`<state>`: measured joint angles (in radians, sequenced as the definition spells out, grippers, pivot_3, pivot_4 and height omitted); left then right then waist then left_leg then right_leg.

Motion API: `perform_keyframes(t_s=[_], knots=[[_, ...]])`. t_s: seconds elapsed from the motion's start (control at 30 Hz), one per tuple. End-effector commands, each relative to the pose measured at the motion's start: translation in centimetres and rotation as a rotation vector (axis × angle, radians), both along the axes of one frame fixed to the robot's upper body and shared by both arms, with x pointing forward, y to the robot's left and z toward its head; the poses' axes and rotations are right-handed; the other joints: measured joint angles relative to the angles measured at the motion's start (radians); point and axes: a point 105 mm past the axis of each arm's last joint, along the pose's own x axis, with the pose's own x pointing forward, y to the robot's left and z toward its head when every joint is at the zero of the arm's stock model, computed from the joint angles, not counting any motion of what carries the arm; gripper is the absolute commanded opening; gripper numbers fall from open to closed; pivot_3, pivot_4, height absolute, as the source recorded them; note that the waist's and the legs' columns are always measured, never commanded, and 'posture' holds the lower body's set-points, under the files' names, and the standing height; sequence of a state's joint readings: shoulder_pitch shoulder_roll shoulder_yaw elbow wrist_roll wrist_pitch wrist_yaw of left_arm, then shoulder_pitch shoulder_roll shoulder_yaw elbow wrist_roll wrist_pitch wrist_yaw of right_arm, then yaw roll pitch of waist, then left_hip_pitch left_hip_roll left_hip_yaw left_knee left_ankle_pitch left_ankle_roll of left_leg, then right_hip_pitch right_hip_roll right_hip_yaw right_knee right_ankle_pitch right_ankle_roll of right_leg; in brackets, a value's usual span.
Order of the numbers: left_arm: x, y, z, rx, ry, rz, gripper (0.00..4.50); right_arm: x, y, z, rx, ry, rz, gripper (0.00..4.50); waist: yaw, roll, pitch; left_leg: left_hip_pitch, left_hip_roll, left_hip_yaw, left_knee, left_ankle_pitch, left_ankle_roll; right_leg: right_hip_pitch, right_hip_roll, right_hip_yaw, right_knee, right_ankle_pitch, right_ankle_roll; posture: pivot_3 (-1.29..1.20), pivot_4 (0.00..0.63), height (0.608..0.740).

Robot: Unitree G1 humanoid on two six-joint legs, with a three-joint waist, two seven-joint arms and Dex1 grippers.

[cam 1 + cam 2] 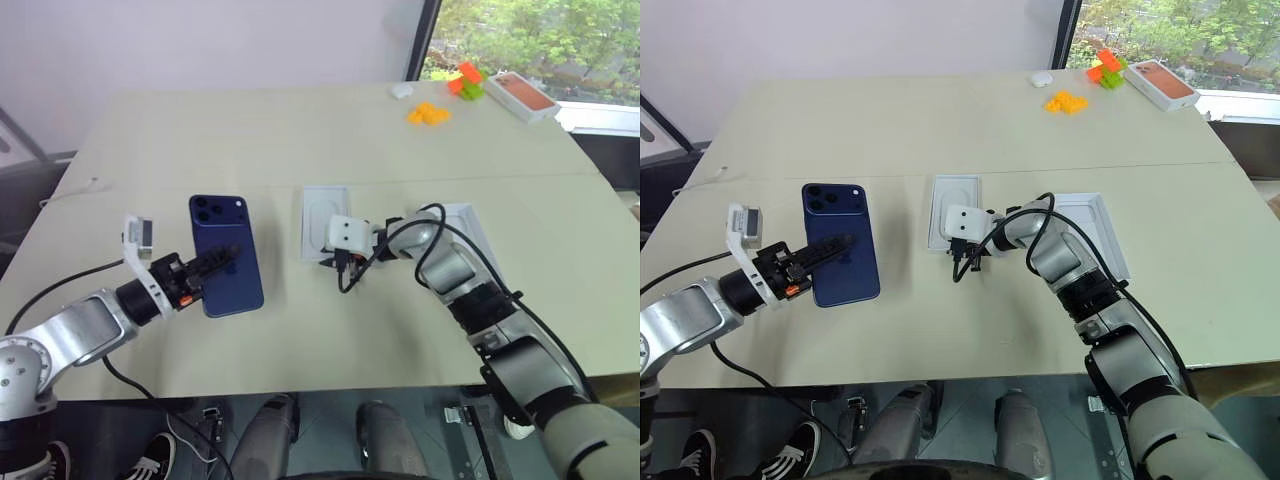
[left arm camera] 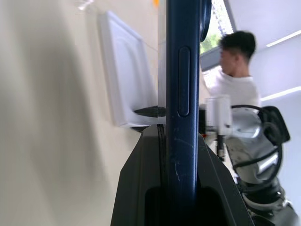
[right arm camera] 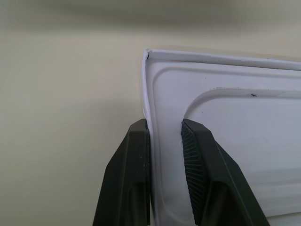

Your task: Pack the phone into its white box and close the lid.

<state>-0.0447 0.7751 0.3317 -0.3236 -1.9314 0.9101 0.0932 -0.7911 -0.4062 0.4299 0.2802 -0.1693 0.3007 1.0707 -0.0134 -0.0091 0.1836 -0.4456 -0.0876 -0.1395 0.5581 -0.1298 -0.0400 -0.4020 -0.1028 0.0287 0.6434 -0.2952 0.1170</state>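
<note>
My left gripper point(image 1: 215, 266) is shut on the lower part of the phone point(image 1: 225, 255) and holds it upright above the table's left side, its dark blue back and camera cluster facing me. Edge-on, the phone point(image 2: 183, 94) rises between the black fingers point(image 2: 141, 188). The white box point(image 1: 308, 222) lies mid-table with a white insert point(image 1: 328, 212) with an oval recess in it. My right gripper point(image 3: 164, 125) is shut on its near rim close to a corner, one finger outside the wall, the other on the insert. The lid point(image 1: 1090, 212) lies to the right, partly under my right arm.
A white box with an orange-red picture point(image 1: 525, 95), orange and green blocks point(image 1: 465, 80), more orange pieces point(image 1: 430, 113) and a small white object point(image 1: 402, 90) sit at the far right of the table. A person point(image 2: 235, 70) shows beyond the table.
</note>
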Motion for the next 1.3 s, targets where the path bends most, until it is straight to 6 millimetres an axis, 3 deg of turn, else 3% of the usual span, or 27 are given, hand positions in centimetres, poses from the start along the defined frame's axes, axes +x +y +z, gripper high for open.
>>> perform_keyframes(t_s=[0.03,0.13,0.27,0.43,0.67,1.1,1.13,1.17,1.3], knots=[[-0.2,0.2,1.2,-0.014,-0.045,0.01,0.0,-1.5,-0.4,1.0,0.033,0.018,0.046,0.48,0.003,0.0,0.0,0.0,0.0,0.0,0.0,0.0,0.0,0.0,0.0,0.0,0.0,0.0,0.0,0.0,0.15,0.74],[-0.2,0.3,1.1,-0.015,-0.041,0.017,0.0,-3.2,-0.9,1.3,0.031,0.033,0.097,0.48,0.003,0.0,0.0,-0.001,0.0,0.0,0.0,0.0,0.0,-0.001,0.0,0.0,0.0,0.0,0.0,0.0,0.15,0.74],[-0.2,0.2,1.3,-0.011,-0.065,0.022,0.0,-7.3,-2.6,1.9,0.065,0.112,0.121,0.48,0.005,0.0,0.0,-0.002,0.0,0.0,0.0,0.0,0.0,0.001,-0.001,0.0,0.0,0.0,0.0,0.0,0.15,0.74],[0.0,0.4,1.2,0.025,-0.082,0.029,0.0,-9.7,-3.9,1.0,0.032,0.137,0.111,0.48,0.0,0.0,0.0,-0.003,0.0,0.002,0.001,0.0,0.0,0.0,-0.003,0.0,0.0,0.0,0.0,0.0,0.15,0.74],[0.4,-0.1,0.9,0.034,-0.075,0.003,0.0,-10.1,-2.4,0.6,0.083,0.154,0.067,0.48,0.001,-0.001,0.0,-0.003,0.0,0.003,0.002,-0.001,0.001,-0.001,-0.006,-0.002,0.0,0.0,0.0,0.0,0.15,0.74],[0.3,-0.2,0.7,0.044,-0.063,-0.001,0.0,-11.2,-2.7,-1.1,0.043,0.208,0.102,0.48,0.002,-0.002,-0.001,-0.003,0.0,0.003,0.002,-0.001,0.002,0.0,-0.006,-0.003,-0.002,0.0,0.0,0.0,0.15,0.74],[0.3,-0.3,0.6,0.053,-0.061,-0.001,0.0,-11.2,-2.7,-1.1,0.05,0.221,0.094,1.5,0.002,-0.002,-0.001,-0.003,0.0,0.003,0.002,-0.001,0.002,0.0,-0.006,-0.003,-0.002,0.0,0.0,0.0,0.15,0.74],[0.3,-0.3,0.6,0.052,-0.061,-0.003,0.0,-11.1,-2.7,-1.1,0.056,0.228,0.09,1.77,0.003,-0.002,-0.001,-0.003,0.0,0.003,0.002,-0.001,0.002,0.001,-0.006,-0.003,-0.002,0.0,0.0,0.0,0.15,0.74],[0.2,-0.5,0.7,0.024,-0.055,-0.016,0.0,-11.1,-2.5,-0.6,0.062,0.197,0.125,3.73,0.002,-0.002,-0.001,-0.003,0.0,0.003,0.002,-0.001,0.002,0.001,-0.006,-0.003,-0.001,0.0,0.0,0.0,0.15,0.74]])
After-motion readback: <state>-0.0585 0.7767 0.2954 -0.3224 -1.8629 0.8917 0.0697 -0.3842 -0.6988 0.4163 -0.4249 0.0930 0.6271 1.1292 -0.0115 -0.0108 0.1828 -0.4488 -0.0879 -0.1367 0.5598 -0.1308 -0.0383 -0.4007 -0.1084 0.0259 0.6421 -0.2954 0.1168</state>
